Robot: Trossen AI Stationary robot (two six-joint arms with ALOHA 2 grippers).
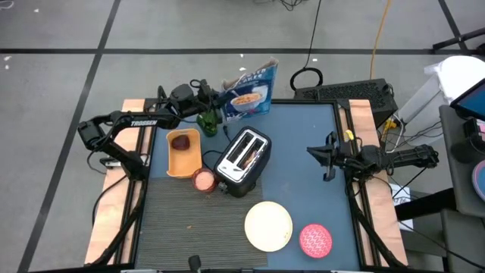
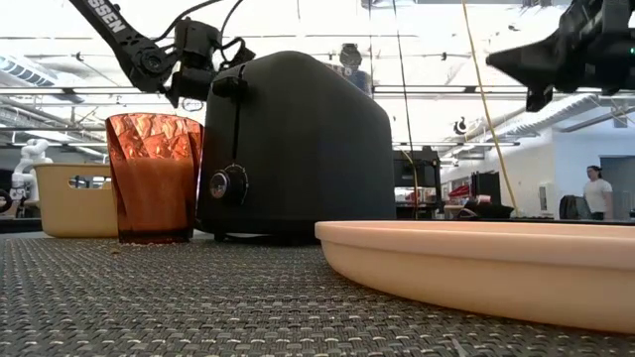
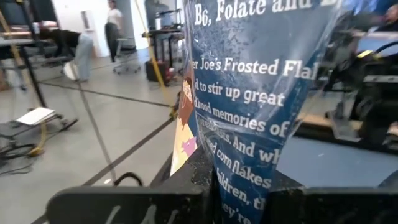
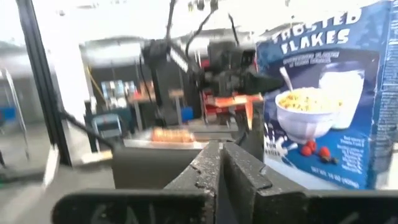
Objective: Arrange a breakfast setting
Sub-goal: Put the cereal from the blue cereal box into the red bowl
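From bench height the cream plate [image 2: 476, 263] filled the foreground, cut off at the right edge, and the toaster [image 2: 298, 149] hid most of what lay behind it. Toast showed in one of the toaster's slots, but no spoon could be made out anywhere. Seen from above, the plate [image 1: 268, 225] sat bare in front of the toaster [image 1: 244, 161], with the pink bowl [image 1: 316, 239] just to its right (whether cereal filled it was unclear). A red tumbler [image 1: 204, 180] stood against the toaster's left front corner, the orange container [image 1: 184, 152] just beyond.

The right tool [image 1: 318, 154] hovered to the right of the toaster, arm stretched in level from the bench's edge, fingers [image 4: 239, 171] pressed together on nothing. Behind the toaster, the left tool [image 1: 217, 105] reached in from the left and pinched the cereal box [image 1: 250, 89], whose blue panel [image 3: 261, 106] filled its wrist view.
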